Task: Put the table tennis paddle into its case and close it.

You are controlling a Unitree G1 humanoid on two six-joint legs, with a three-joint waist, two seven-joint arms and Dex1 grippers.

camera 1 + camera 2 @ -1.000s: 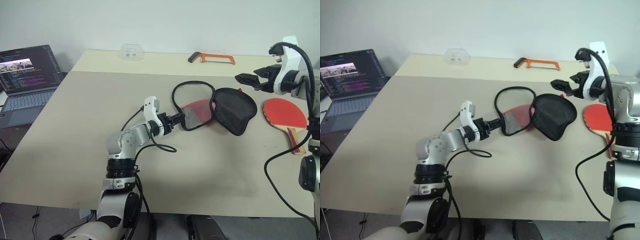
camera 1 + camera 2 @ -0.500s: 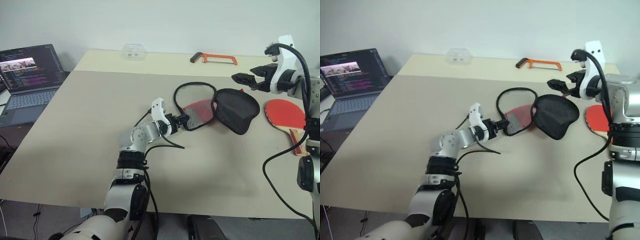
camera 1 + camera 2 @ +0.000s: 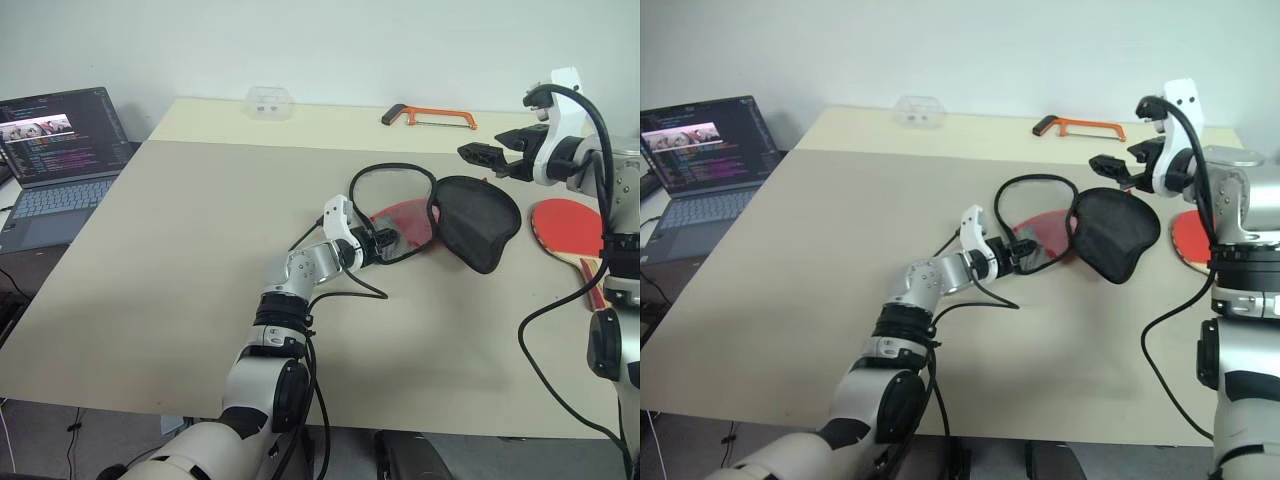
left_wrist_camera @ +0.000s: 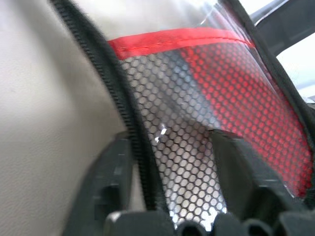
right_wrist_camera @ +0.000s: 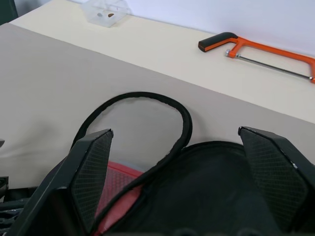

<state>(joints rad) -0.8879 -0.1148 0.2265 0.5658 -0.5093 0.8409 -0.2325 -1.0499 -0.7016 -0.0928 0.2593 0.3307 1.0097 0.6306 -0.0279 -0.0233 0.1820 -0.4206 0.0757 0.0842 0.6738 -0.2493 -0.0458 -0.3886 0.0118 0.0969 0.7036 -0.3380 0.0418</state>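
The table (image 3: 180,250) is the biggest thing, one only. On it the case (image 3: 470,225) lies unzipped and splayed, one only: a black flap beside a red mesh panel, with a loop of black zip edging curling off behind.

The left gripper (image 3: 385,243) is at the near edge of the red mesh panel. In the left wrist view its fingers (image 4: 110,177) are seen either side of the zip edge, one on the table side and one over the mesh; whether the edge is truly pinched yet cannot be told.

The right gripper (image 3: 478,155) is held above the far side of the black flap, fingers (image 5: 93,162) spread wide and nothing between them.

The paddle (image 3: 570,225), one only, lies red face up on the table well beyond the right fingers' outer side, clear of the case and not yet touched.

Judged step: the case mouth is being secured. It would be done well if the piped edge is taken squarely between the pads, not the mesh alone, and kept lifted so the mouth gapes toward the paddle.

Also counted: one laptop (image 3: 55,150), one orange hacksaw (image 3: 430,116), one clear plastic box (image 3: 268,101).
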